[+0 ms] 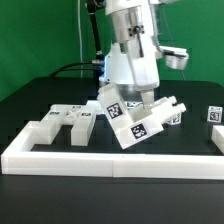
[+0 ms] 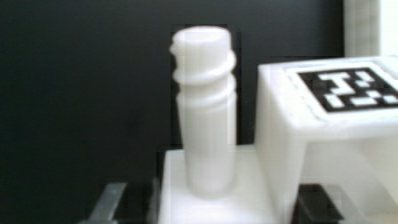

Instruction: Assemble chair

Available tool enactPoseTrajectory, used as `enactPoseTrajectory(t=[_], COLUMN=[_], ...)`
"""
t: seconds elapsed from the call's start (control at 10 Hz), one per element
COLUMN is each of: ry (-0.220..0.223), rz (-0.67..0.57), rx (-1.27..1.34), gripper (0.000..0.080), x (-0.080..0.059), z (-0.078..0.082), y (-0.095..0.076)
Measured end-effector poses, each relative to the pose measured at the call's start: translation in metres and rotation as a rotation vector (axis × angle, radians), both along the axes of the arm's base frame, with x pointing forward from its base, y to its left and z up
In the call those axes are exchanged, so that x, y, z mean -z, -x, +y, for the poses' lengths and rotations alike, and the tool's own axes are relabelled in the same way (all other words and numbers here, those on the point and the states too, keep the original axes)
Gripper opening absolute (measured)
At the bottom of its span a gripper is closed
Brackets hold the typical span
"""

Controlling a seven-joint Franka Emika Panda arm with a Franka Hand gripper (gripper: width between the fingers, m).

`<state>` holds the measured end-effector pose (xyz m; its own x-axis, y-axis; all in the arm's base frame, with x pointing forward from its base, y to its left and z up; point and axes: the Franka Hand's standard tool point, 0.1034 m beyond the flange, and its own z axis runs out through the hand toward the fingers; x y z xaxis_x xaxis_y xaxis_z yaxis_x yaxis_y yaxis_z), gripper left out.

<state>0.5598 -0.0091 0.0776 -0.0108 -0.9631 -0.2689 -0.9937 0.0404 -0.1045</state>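
Note:
My gripper (image 1: 136, 98) hangs over the middle of the table and is shut on a white chair part (image 1: 132, 122). The part carries two square tags and is held tilted just above the black table. In the wrist view a white rounded peg-like leg (image 2: 205, 110) stands out from the held piece. A tagged white block (image 2: 342, 105) sits right beside the leg. My fingers (image 2: 114, 200) flank the white base, and my gripper (image 2: 222, 208) closes on it. Another tagged chair part (image 1: 176, 110) lies just beyond the held one.
A flat notched white slab (image 1: 66, 122) lies at the exterior view's left. A small tagged block (image 1: 213, 115) stands at the exterior view's right. The long low white border rail (image 1: 110, 160) runs along the front. A black cable (image 1: 75, 68) trails behind.

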Motion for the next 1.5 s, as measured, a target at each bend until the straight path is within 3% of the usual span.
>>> enactPoseTrajectory(t=[0.1, 0.3, 0.5, 0.8, 1.0, 1.4, 1.5], ry=[0.013, 0.026, 0.033, 0.031, -0.008, -0.163, -0.200], rz=[0.001, -0.019, -0.042, -0.038, -0.054, -0.083, -0.079], rx=[0.029, 0.025, 0.038, 0.032, 0.015, 0.071, 0.039], gripper=[0.0330, 0.0330, 0.0330, 0.0330, 0.0330, 0.0330, 0.0330], x=[0.001, -0.001, -0.008, -0.005, -0.006, -0.006, -0.005], z=[0.000, 0.025, 0.041, 0.031, 0.028, 0.040, 0.032], y=[-0.001, -0.003, -0.009, -0.007, -0.005, -0.004, 0.000])
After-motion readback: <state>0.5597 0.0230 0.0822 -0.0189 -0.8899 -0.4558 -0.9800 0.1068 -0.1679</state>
